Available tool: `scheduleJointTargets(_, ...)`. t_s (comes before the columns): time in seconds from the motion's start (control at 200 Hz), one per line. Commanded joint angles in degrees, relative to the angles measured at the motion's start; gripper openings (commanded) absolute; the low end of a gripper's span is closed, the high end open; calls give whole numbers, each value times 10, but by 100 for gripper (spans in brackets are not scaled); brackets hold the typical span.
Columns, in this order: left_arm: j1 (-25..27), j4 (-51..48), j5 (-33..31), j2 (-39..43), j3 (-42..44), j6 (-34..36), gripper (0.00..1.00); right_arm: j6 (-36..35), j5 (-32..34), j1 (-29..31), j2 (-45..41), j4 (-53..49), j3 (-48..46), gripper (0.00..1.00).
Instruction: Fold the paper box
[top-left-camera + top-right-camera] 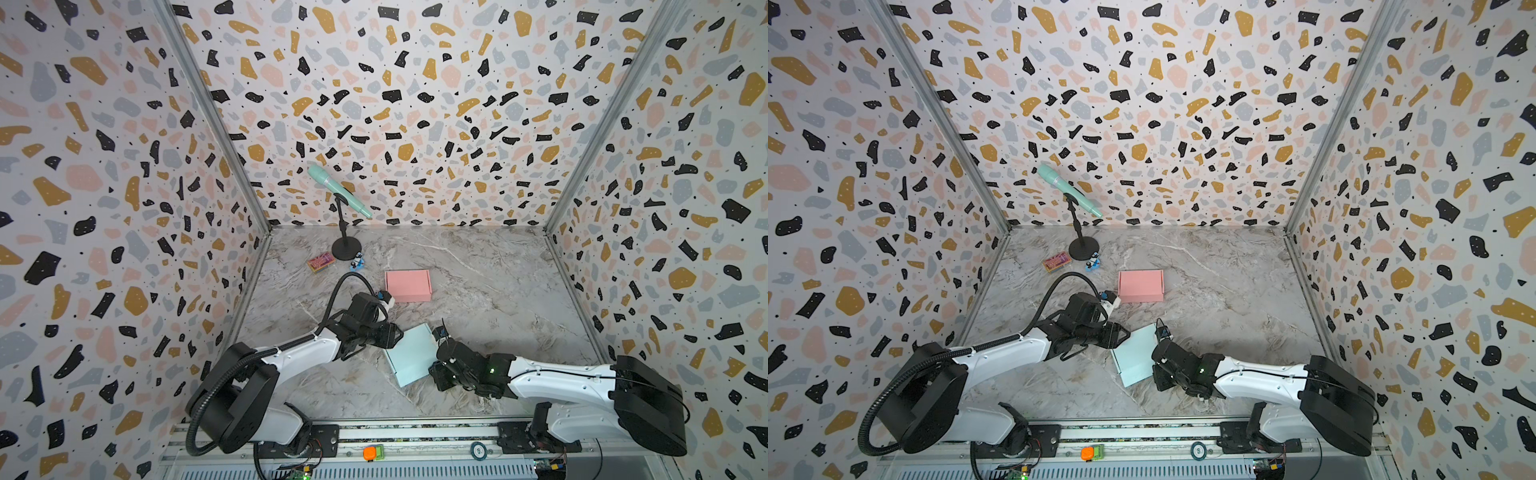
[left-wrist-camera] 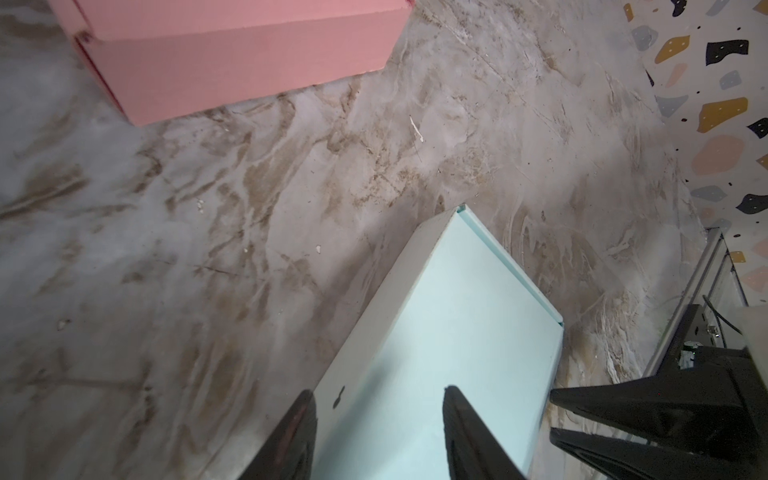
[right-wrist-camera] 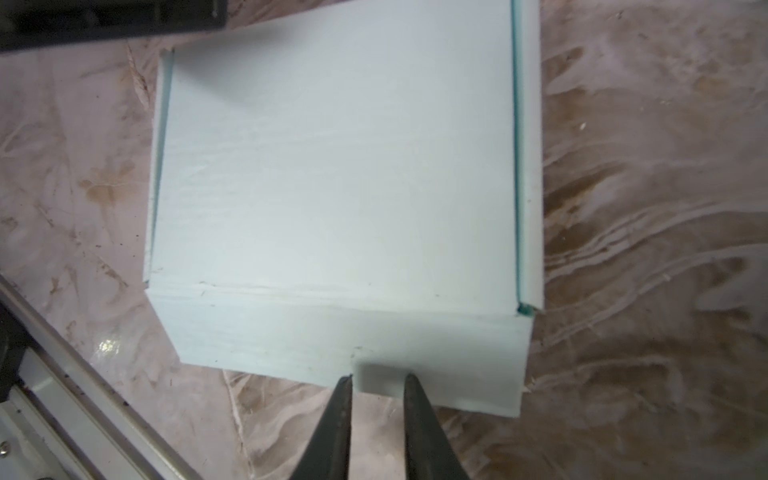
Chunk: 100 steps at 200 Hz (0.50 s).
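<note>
The pale-blue paper box (image 1: 409, 357) lies on the marble tabletop (image 1: 498, 291), on the rail side of the pink box (image 1: 408, 284) and well apart from it, turned askew to it. It is already squared up, with its top panel down flat.

It looks like thin corrugated card, so probably light enough to slide under a sideways nudge. I would expect it to be stiff across the panels, hinged only along the creases, and easy to dent or tear at a pinched edge. The surface seems matte, which should give fair friction. The best hold is likely a free edge or a corner near a crease, not the middle of a panel, which would bow.

The left hand (image 2: 379, 390) has its fingers well apart. They sit over the box edge that faces the pink box, one by the side wall and one above the top panel.

The right hand (image 3: 378, 376) has its fingers drawn close, leaving a narrow gap. They sit at the stepped edge of the front flap (image 3: 291, 332), on the far side from the pink box. I cannot tell whether they have nipped the card.
</note>
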<state>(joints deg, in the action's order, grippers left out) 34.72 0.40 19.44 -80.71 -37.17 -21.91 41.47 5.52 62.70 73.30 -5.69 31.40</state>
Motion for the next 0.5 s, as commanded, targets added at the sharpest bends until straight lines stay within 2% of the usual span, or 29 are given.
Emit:
scheduleJointTargets(0.0,-2,25,13,-2,15,-6,51,-9,1,-6,6,7,2,24)
scheduleJointTargets(0.496,-2,77,37,11,74,-43,49,-36,-10,-27,51,35,20,24)
